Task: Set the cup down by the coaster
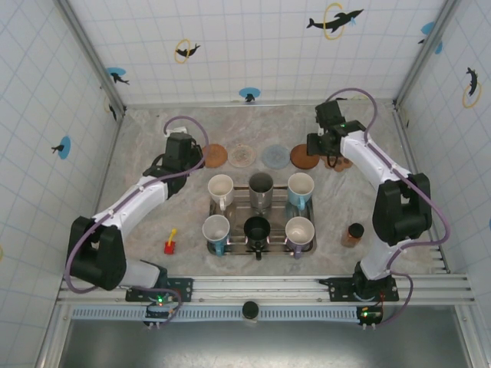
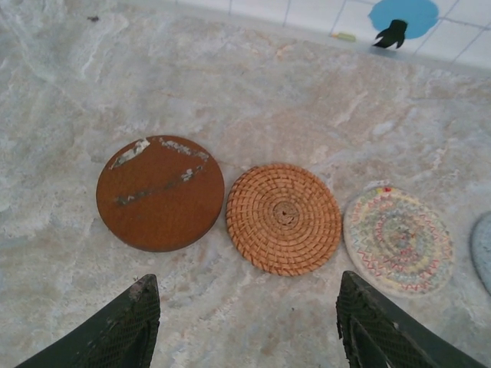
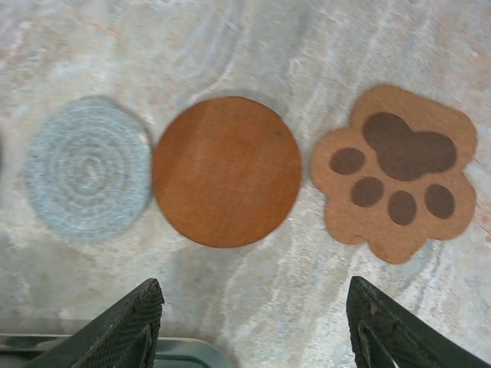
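Fingers (image 2: pixel 123 330) of the left gripper (image 2: pixel 245 333) stand wide with nothing between them; the right gripper (image 3: pixel 253 330) is just as wide and just as empty. Both hang over the coasters (image 1: pixel 275 156) across the middle of the top view, well apart from the cups (image 1: pixel 261 190), which sit packed six to a tray (image 1: pixel 278 215) at lower centre. I judge the pick to be the hazard: jaws this wide could knock a neighbour or snag a handle; I can't tell from above whether any cup holds liquid. The rattan coaster (image 2: pixel 284 218) and its neighbours lie close together, so a cup could land on the wrong mat or shove one; both arms reaching for the tray could clash.
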Available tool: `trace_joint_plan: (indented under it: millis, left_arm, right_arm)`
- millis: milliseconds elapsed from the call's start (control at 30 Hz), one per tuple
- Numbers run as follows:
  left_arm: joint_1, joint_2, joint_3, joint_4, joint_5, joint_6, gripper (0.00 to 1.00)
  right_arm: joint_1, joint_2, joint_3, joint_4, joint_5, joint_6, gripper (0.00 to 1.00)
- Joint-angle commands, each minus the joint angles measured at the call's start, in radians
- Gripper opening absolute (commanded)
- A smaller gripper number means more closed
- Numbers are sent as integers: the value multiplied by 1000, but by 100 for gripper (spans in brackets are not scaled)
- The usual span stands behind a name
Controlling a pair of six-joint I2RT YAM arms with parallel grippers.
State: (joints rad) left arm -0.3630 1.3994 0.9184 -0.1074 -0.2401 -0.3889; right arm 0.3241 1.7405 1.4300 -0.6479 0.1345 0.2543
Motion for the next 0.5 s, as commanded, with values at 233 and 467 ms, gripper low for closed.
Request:
trace_joint_plan:
  millis: [233,467]
  left_arm:
    - [93,153,139,-5,45,-35,62]
    - [185,339,318,-84,48,-40,63]
  right_arm:
    - [55,-72,67,-35,-4,3,65]
    - [56,-122,26,-11,-6,-18,67]
